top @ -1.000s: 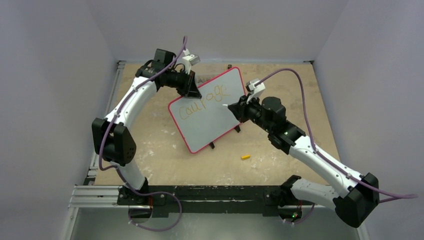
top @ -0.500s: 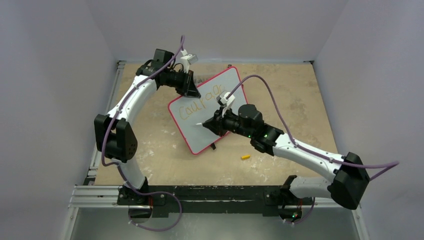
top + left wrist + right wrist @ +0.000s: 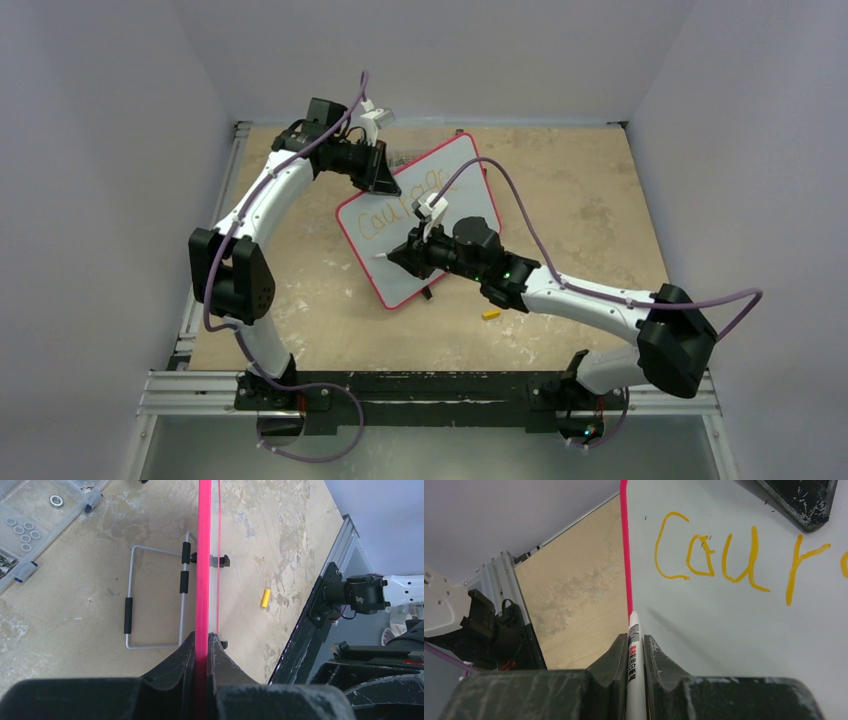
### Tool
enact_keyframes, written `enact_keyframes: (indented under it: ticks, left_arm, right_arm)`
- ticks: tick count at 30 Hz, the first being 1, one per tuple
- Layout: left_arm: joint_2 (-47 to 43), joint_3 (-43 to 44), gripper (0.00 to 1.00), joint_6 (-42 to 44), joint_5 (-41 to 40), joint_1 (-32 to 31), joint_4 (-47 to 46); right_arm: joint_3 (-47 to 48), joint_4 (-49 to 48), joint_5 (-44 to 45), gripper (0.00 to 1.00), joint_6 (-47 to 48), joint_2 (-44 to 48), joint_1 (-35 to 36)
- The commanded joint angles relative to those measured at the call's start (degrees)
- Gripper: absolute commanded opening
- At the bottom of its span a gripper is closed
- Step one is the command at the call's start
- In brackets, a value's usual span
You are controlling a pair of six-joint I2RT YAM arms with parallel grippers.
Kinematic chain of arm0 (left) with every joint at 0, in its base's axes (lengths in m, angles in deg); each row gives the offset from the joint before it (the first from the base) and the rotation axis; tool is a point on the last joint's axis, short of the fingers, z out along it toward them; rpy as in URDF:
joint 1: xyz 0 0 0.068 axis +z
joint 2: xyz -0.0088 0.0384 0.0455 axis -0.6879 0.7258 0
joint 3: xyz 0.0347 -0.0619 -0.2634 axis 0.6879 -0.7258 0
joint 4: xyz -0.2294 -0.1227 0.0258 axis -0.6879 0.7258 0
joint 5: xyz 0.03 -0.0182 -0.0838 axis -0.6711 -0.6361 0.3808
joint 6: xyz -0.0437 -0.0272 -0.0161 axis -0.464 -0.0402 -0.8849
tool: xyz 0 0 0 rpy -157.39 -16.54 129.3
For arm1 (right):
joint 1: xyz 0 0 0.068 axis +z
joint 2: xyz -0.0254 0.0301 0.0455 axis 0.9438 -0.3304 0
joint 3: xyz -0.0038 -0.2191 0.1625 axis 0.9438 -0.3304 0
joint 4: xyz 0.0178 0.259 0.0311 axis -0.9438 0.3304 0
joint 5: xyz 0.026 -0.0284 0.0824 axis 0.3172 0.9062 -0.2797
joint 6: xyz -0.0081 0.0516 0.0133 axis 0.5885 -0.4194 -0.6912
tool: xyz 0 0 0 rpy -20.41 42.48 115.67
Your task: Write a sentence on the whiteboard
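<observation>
Scuffed tan table (image 3: 580, 180) under the whiteboard (image 3: 395, 280), boxed by pale lilac walls (image 3: 100, 150)

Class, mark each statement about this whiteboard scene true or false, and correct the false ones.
1. The left gripper is clamped on the red rim of the whiteboard. True.
2. The right gripper is empty. False: it is shut on a white marker.
3. The writing on the board is orange-yellow. True.
4. Three lines of writing are finished. False: only one line shows, beginning "Cour".
5. The yellow cap lies on the board. False: it lies on the table, apart from the board.
</observation>
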Motion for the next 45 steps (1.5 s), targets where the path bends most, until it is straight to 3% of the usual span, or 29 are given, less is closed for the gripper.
enact_keyframes:
  ticks: [1, 21, 45]
  left_arm:
    - [1.5, -1.2, 0.00, 1.4, -3.7, -0.1, 1.7]
    - [1.1, -1.5, 0.00, 1.2, -3.5, -0.1, 1.6]
    - [0.6, -1.5, 0.00, 1.3, -3.2, -0.1, 1.9]
  right_arm:
    - [0.9, -5.0, 3.9, 0.00, -1.2, -0.6, 0.6]
    - [-0.1, -7.0, 10.0, 0.00, -3.1, -6.0, 1.7]
    - [-0.5, 0.3, 24.3, 0.00, -4.7, -4.0, 1.5]
